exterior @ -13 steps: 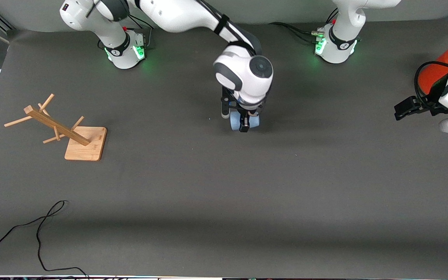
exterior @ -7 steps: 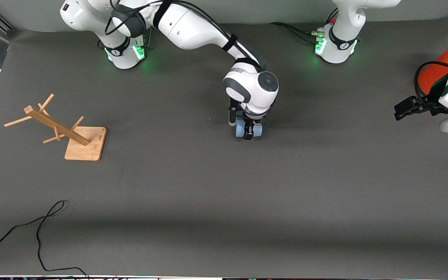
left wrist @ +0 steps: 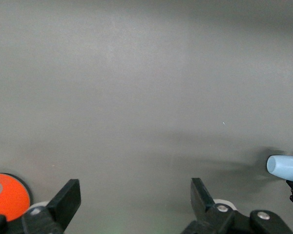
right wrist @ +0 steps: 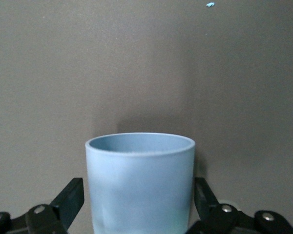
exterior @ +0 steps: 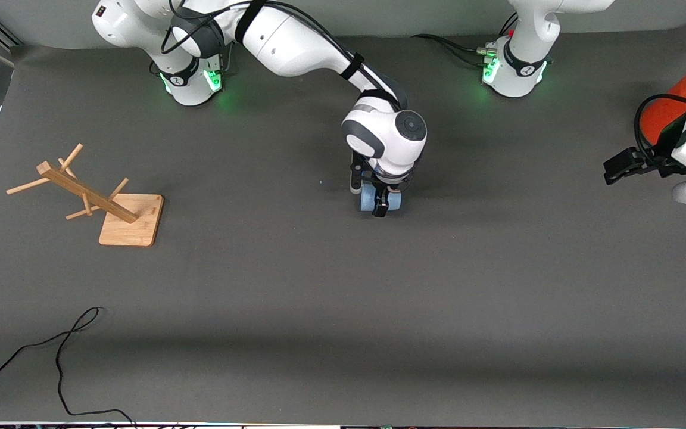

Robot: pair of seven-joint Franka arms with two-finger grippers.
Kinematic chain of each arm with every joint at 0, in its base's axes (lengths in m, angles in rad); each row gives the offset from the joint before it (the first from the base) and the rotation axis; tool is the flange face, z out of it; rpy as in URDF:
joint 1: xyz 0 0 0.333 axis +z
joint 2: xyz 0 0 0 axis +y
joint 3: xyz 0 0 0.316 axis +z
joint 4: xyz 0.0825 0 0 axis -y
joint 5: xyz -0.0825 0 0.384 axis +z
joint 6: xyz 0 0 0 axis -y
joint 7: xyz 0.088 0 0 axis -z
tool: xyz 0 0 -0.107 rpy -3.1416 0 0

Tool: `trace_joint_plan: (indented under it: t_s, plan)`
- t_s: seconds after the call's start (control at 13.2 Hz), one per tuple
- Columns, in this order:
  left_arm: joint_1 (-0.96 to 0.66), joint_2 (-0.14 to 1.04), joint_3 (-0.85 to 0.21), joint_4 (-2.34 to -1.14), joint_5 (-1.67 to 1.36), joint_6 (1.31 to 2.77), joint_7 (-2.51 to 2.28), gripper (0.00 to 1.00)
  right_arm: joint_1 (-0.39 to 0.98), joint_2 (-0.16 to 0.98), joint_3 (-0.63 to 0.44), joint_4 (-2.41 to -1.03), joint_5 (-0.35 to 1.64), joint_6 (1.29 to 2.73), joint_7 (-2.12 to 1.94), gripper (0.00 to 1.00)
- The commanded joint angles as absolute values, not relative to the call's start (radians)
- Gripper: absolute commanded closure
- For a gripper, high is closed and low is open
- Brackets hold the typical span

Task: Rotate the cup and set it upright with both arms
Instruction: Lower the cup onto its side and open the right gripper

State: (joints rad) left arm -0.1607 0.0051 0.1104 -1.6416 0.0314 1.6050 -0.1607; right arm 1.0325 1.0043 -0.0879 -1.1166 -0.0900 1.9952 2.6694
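The pale blue cup (exterior: 368, 201) lies on its side on the grey table near the middle, under the right arm's hand. My right gripper (exterior: 379, 198) points down over it with one finger on each side. In the right wrist view the cup (right wrist: 139, 185) fills the space between the fingers of the right gripper (right wrist: 136, 200), with a thin gap at one finger. My left gripper (exterior: 610, 170) is open and empty above the left arm's end of the table, where that arm waits. The left wrist view shows the left gripper (left wrist: 136, 195) and the cup (left wrist: 283, 167) at the frame's edge.
An orange cylinder with a grey lid (exterior: 667, 110) stands by the left gripper and also shows in the left wrist view (left wrist: 7, 192). A wooden peg rack (exterior: 90, 199) stands toward the right arm's end. A black cable (exterior: 63, 345) lies nearer the front camera.
The right arm came down and lowered the cup to the table. Its near finger has since eased slightly off the cup. The left arm has not moved.
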Motion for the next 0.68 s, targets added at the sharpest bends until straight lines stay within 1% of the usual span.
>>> trace_joint_plan:
  t_s: [0.0, 0.15, 0.23, 0.45, 0.61]
  plan:
    - [-0.16, 0.014, 0.109, -1.624, 0.043, 1.597, -0.155, 0.0, 1.039, 1.009, -0.095, -1.085, -0.117, 1.982, 2.694, 0.0]
    - [-0.16, 0.014, 0.11, -1.624, 0.043, 1.597, -0.155, 0.0, 1.043, 0.979, -0.095, -1.085, -0.12, 1.971, 2.691, 0.0]
    - [-0.16, 0.015, 0.11, -1.624, 0.043, 1.597, -0.153, 0.0, 1.043, 0.932, -0.092, -1.095, -0.12, 1.944, 2.685, 0.0]
    - [-0.161, 0.015, 0.109, -1.624, 0.041, 1.598, -0.155, 0.0, 1.026, 0.794, -0.091, -1.094, -0.103, 1.739, 2.568, 0.0]
    - [-0.161, 0.015, 0.109, -1.624, 0.041, 1.598, -0.155, 0.0, 0.977, 0.691, -0.092, -1.097, -0.083, 1.608, 2.406, 0.0]
